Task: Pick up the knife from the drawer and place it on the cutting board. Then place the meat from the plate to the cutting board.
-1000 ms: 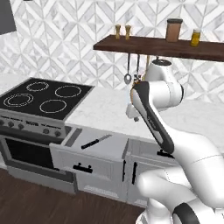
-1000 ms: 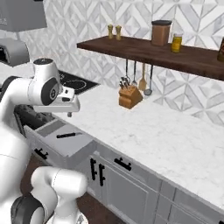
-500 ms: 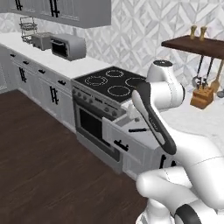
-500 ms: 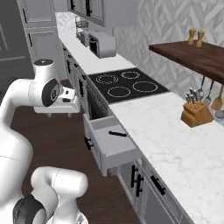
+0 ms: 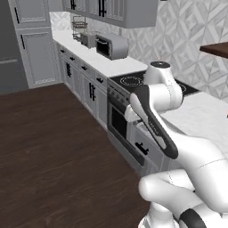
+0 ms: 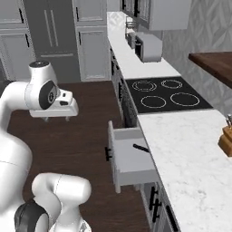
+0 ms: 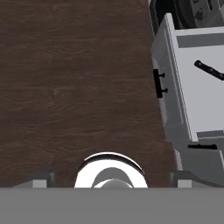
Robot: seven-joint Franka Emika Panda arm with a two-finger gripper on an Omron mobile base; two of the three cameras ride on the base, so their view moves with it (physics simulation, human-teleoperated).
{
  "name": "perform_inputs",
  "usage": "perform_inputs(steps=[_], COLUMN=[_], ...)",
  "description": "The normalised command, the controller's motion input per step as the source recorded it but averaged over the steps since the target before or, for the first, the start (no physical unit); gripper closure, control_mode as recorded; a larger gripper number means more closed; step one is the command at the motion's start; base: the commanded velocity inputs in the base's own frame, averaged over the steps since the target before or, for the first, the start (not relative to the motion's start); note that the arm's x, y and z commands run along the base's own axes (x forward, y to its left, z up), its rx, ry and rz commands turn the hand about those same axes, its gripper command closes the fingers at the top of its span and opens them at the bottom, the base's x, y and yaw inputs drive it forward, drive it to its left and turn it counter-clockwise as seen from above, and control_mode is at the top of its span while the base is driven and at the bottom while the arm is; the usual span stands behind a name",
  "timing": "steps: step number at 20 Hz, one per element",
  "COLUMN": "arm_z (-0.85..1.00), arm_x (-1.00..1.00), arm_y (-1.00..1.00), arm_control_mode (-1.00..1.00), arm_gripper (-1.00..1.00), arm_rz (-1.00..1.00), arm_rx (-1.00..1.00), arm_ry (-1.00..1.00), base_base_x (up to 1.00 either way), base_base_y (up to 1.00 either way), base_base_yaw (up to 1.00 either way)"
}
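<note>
though the drawer (image 6: 129,158) stands pulled out in your right base view, nothing of the task looks finished yet: the knife (image 6: 141,148) lies inside it, its black handle against the pale floor of the box near the table (image 6: 190,149) edge. the tool (image 6: 56,118) hangs out over the wooden floor (image 6: 86,136), well apart from the drawer and on the room side of it. its fingers are too small there to read, so judge their state from the hand view. the stove (image 6: 165,95) sits just past the drawer, and a knife block (image 6: 225,136) peeks in at the far right edge. i can make out no cutting board, plate or meat here.

from your left base view you get the arm (image 5: 153,120) folded in front of the stove (image 5: 133,82), with the oven front (image 5: 120,124) below it and a toaster oven (image 5: 111,44) farther along the table (image 5: 95,58). the arm's own bulk covers part of the drawer here.

in your hand view the two fingertips (image 7: 38,180) stand wide apart at the bottom with nothing between them, over bare floor (image 7: 74,78). the drawer (image 7: 197,92) lies off to the right, with its black bar handle (image 7: 158,83) facing the floor, and the knife (image 7: 209,70) rests inside near the far edge.

as i judge it, every step is left: reach in, take the knife, carry it to the board, then move the meat.
</note>
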Motion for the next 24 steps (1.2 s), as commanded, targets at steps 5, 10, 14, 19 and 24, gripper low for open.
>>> perform_inputs(steps=[5,10,14,19,24], arm_z=[0.0,0.0,0.0,-0.05,-0.64], arm_x=[0.0,0.0,0.0,0.04,0.48], arm_y=[0.0,0.0,0.0,0.0,0.01], arm_control_mode=[1.0,1.0,-1.0,-1.0,-1.0], arm_gripper=[-1.0,-1.0,-1.0,-1.0,-1.0], arm_rz=[0.0,0.0,0.0,0.0,0.0], arm_rx=[0.0,0.0,0.0,0.0,-0.06], arm_ry=[0.0,0.0,0.0,0.0,0.08], base_base_x=[-0.12,0.0,0.0,0.0,0.0], base_base_y=[-0.84,-0.55,0.0,0.0,0.0], base_base_yaw=[0.08,0.02,0.0,0.0,0.0])
